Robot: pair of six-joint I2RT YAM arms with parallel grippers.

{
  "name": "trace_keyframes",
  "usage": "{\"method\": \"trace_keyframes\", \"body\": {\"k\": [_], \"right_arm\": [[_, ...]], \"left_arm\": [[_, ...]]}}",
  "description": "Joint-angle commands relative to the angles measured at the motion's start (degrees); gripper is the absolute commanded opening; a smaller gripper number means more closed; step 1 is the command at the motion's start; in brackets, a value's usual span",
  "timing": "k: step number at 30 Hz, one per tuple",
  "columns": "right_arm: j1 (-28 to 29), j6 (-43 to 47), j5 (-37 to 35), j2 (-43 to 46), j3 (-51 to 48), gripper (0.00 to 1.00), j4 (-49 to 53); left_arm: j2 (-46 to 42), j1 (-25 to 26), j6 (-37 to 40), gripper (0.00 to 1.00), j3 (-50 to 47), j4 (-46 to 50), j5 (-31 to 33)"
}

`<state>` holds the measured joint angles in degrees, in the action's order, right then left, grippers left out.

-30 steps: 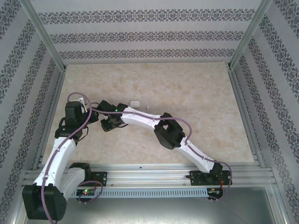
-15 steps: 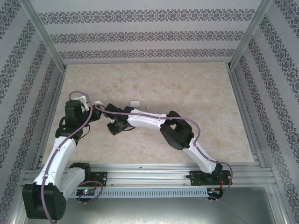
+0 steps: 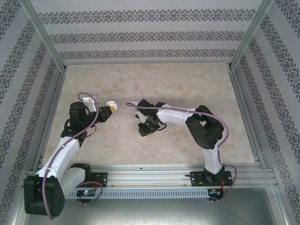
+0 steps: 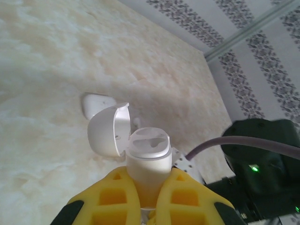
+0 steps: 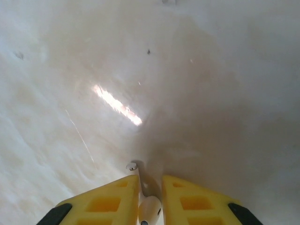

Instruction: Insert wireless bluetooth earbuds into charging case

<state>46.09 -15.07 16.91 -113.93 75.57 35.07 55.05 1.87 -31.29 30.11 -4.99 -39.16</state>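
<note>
Got earbud point(image 5: 150, 210) in right claw point(image 5: 150, 185)
It's pinched between the pads; left claw point(image 4: 147, 180) clamps open charging case point(image 4: 149, 149). We judge earbud light, slick: grip the body.

Lid-open charging case point(image 4: 149, 151) in left pincer's point(image 4: 149, 183) grip

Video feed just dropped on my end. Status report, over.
Left claw shut on charging case, lid open. Right claw shut on earbud, not yet at case. Second case on table, not blocking.

The charging case point(image 4: 148, 157) is glossy white plastic, the tabletop point(image 5: 201, 89) smooth with a sheen.
</note>
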Motion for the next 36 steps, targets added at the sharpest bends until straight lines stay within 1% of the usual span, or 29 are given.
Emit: {"method": "trace_keyframes", "body": {"k": [1, 3, 5, 6, 8, 10, 13, 17, 20, 21, 22, 24, 26, 28, 31, 36], "right_arm": [[0.93, 7.99, 0.39, 0.13, -2.20, 0.22, 6.63], [0.43, 8.86, -0.34, -0.25, -0.23, 0.25, 7.98], [0.10, 10.54, -2.54, -1.83, 3.48, 0.28, 11.62], [-0.02, 11.36, -4.41, -2.77, 5.54, 0.30, 13.52], [-0.19, 11.94, -8.11, -3.57, 8.66, 0.38, 15.93], [-0.20, 11.08, -11.60, -3.45, 11.54, 0.42, 18.03], [0.23, 6.36, -13.97, -1.94, 15.62, 0.49, 20.10], [2.58, -5.35, -15.76, 2.15, 16.52, 0.50, 18.80], [5.25, -18.53, -16.00, 5.38, 13.54, 0.50, 14.66], [6.27, -23.18, -15.40, 6.82, 10.97, 0.50, 11.67], [7.16, -27.87, -14.74, 8.53, 7.70, 0.50, 7.71], [8.70, -36.32, -13.49, 12.24, -0.69, 0.50, -3.72], [10.52, -44.07, -15.06, 15.07, -8.39, 0.48, -12.81], [12.27, -50.66, -16.46, 15.80, -14.29, 0.46, -20.24], [13.05, -55.68, -14.74, 13.72, -18.23, 0.46, -26.33], [12.94, -59.32, -14.24, 11.12, -20.65, 0.47, -27.44]], "left_arm": [[0.19, 0.57, 1.81, 0.00, 0.39, -1.74, -4.48], [0.00, 0.59, 2.95, 0.00, 0.39, -0.75, -5.06], [0.10, 0.59, 3.42, 0.00, 0.67, -0.55, -5.96], [0.17, 0.57, 3.47, 0.00, 0.87, -0.54, -6.58], [0.17, 0.59, 3.79, 0.00, 1.47, 0.42, -7.27], [-0.39, 0.59, 5.37, 0.00, 2.30, 3.04, -6.95], [-1.69, 0.57, 8.42, 0.00, 3.19, 6.20, -4.94], [-1.68, 0.59, 9.45, 0.00, 3.48, 5.54, -5.34], [-1.00, 0.59, 8.18, 0.00, 2.62, 1.31, -8.03], [-0.78, 0.59, 7.73, 0.00, 2.22, -0.31, -9.01], [-0.64, 0.56, 7.28, 0.00, 1.89, -1.62, -9.81], [-0.40, 0.59, 7.12, 0.00, 1.49, -2.93, -11.18], [-0.38, 0.59, 7.37, 0.00, 1.38, -2.77, -11.86], [-0.69, 0.57, 7.71, 0.00, 1.22, -2.26, -12.23], [-1.26, 0.57, 7.91, 0.00, 0.39, -1.86, -12.22], [-3.61, 0.57, 8.17, 0.00, -0.87, -0.42, -11.48]]}}
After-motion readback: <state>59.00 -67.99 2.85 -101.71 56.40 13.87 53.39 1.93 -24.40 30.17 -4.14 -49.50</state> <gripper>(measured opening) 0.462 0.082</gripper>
